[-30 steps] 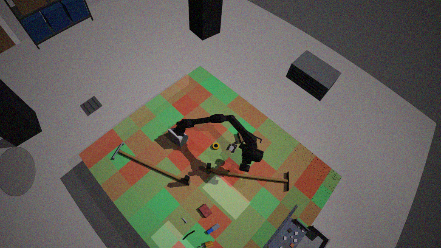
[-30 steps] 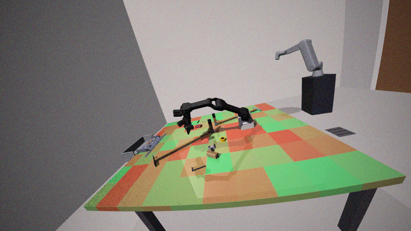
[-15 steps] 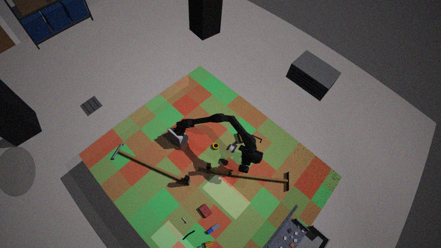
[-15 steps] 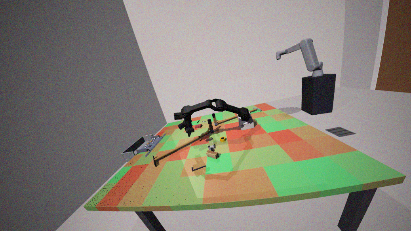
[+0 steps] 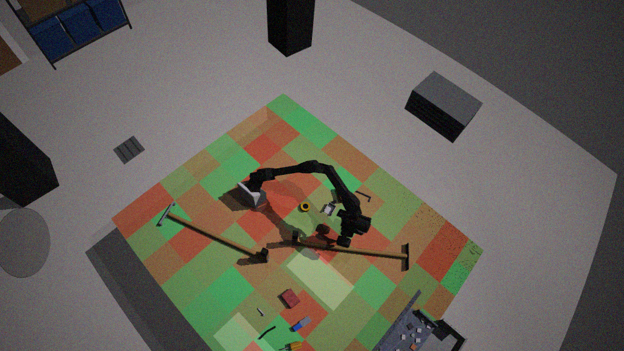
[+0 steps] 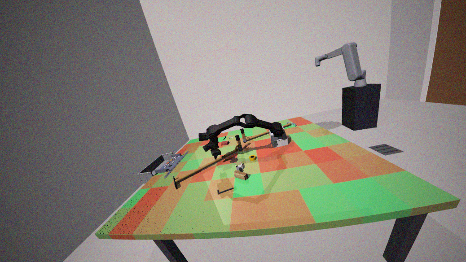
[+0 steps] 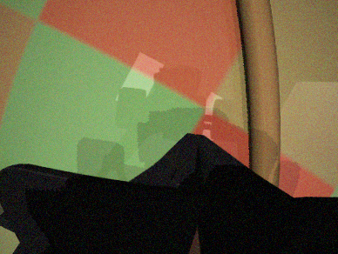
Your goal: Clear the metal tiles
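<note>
Hidden: in the wrist view we see the dark fingers fill the lower half and cover the near end of the handle.
Cut off: from above, the frame edge crops the steel bench plate (image 5: 394,338) and catch box (image 5: 451,333), well apart from the gripper (image 5: 343,241).
Containers: we cannot tell what the box holds; small metal tiles (image 5: 412,332) lie on the plate.
Gripper: clenched on nothing.
Long scraper (image 5: 375,252): flat on the table, its handle passing just beside the gripper.

My arm arches up from its base, elbow high, then bends down toward the bench with the wrist pitched steeply downward. My gripper (image 5: 344,240) hangs low, jaws fully closed together, with nothing pinched between them.
</note>
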Controlling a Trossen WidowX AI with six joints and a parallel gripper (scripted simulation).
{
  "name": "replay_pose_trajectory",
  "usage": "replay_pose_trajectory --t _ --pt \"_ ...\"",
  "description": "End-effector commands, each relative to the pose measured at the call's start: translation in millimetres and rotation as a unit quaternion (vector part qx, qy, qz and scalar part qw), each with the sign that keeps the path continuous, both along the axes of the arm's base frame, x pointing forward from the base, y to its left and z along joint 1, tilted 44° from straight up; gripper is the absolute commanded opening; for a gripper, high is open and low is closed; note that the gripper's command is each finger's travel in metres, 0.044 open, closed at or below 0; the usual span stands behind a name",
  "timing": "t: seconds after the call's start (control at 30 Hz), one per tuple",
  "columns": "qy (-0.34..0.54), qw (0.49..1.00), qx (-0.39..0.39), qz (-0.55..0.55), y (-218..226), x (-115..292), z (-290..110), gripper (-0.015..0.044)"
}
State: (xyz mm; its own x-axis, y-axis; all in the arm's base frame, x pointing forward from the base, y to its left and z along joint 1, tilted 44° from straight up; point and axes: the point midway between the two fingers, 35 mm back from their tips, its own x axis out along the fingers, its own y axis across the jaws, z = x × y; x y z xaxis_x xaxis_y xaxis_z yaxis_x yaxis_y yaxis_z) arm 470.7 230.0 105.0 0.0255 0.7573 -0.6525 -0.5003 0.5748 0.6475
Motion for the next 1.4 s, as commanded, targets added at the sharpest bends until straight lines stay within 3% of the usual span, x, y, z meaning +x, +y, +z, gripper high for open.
replay_pose_trajectory --t 0.0,0.63,1.37 --pt "0.007 1.000 -0.002 -0.005 7.6 -2.7 -8.7 0.0000" --pt "0.021 1.000 -0.003 -0.020 37.3 -13.6 -38.8 0.0000" --pt "0.016 1.000 -0.002 -0.018 30.8 2.1 -47.9 0.0000"
